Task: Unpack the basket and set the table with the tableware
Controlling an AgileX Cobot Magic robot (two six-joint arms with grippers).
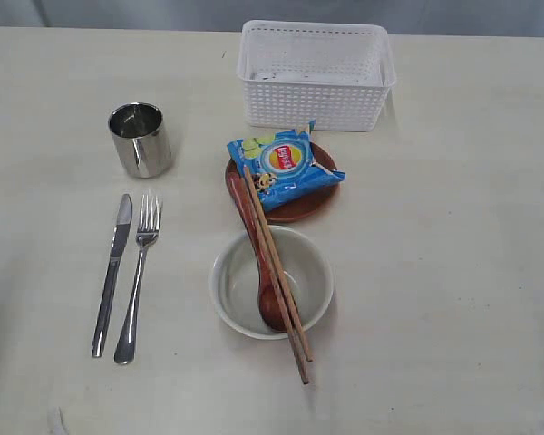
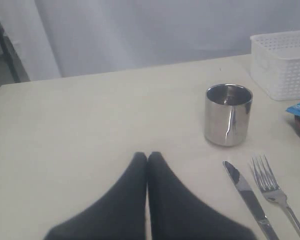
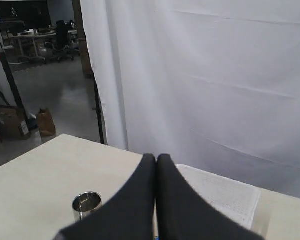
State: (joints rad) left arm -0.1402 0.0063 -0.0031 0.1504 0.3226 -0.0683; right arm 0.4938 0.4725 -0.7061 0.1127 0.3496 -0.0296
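Observation:
The white basket (image 1: 314,76) stands empty at the back of the cream table (image 1: 453,272). In front of it lies the brown plate (image 1: 299,205) under a blue chip packet (image 1: 284,165). The cream bowl (image 1: 231,281) holds the wooden spoon (image 1: 265,285), and the chopstick pair (image 1: 276,272) rests across plate and bowl. To the left stand the steel cup (image 1: 140,139), knife (image 1: 112,270) and fork (image 1: 138,281). My left gripper (image 2: 148,156) is shut and empty over bare table, near the cup (image 2: 228,114). My right gripper (image 3: 156,159) is shut and empty, raised above the table. Neither arm shows in the exterior view.
The left wrist view catches the basket's corner (image 2: 282,62), the knife (image 2: 245,192) and the fork (image 2: 272,192). In the right wrist view a white curtain (image 3: 215,75) hangs behind the table, with the cup (image 3: 86,204) and basket (image 3: 225,197) below.

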